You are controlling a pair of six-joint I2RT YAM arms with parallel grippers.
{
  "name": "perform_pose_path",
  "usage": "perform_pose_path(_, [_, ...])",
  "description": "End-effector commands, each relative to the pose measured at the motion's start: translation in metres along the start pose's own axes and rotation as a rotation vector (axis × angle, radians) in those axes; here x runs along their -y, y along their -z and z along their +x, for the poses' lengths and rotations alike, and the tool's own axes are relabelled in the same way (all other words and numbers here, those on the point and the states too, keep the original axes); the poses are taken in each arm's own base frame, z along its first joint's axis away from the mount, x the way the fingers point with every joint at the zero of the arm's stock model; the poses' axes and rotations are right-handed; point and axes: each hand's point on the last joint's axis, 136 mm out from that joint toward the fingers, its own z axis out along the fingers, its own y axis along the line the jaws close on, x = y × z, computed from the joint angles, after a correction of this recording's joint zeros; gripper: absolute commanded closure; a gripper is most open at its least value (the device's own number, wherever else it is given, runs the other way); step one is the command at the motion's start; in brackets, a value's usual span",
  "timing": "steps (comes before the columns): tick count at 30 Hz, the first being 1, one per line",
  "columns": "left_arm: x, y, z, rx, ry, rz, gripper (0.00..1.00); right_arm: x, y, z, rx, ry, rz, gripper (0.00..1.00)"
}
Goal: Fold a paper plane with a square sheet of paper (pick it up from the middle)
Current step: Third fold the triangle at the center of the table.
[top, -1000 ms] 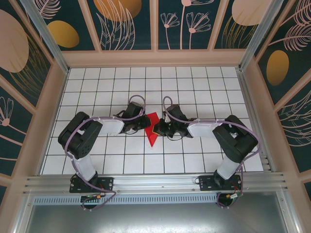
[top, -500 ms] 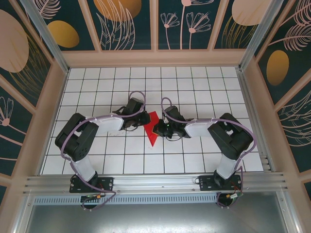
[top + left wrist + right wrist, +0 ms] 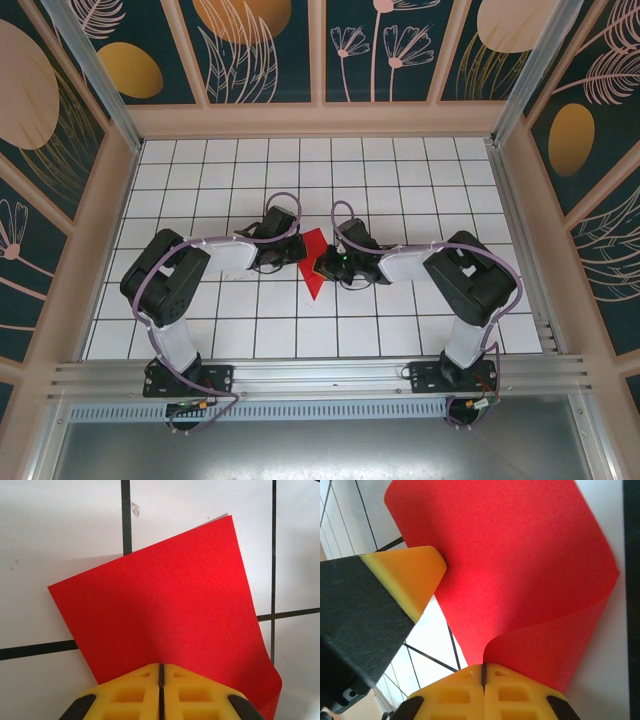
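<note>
White grid-tiled table (image 3: 200, 330), walled by floral panels (image 3: 260, 50). Square sheet of thin bright red paper (image 3: 312, 265) sits mid-table between both arms, one side curled upward. Left fingers (image 3: 131, 695) clenched on its flat edge, right fingers (image 3: 516, 695) clenched on the curled edge. Against one second ago: left fingers have closed, and both arms have shifted slightly.

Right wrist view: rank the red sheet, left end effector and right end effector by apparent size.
Largest: red sheet.
Next: left end effector, then right end effector; both cropped and close to the lens, so unsure.
</note>
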Motion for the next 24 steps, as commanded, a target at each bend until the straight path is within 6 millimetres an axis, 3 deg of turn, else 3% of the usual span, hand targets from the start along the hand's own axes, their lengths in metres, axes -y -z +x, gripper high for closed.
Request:
perform_pose_path(1, [-0.0175, -0.0065, 0.0132, -0.039, 0.017, -0.050, 0.90, -0.0095, -0.0040, -0.0031, 0.010, 0.014, -0.025, 1.00])
perform_pose_path(24, [-0.0175, -0.0084, 0.0179, -0.057, 0.013, -0.037, 0.91, -0.0110, -0.0107, -0.0027, -0.010, 0.024, -0.034, 1.00])
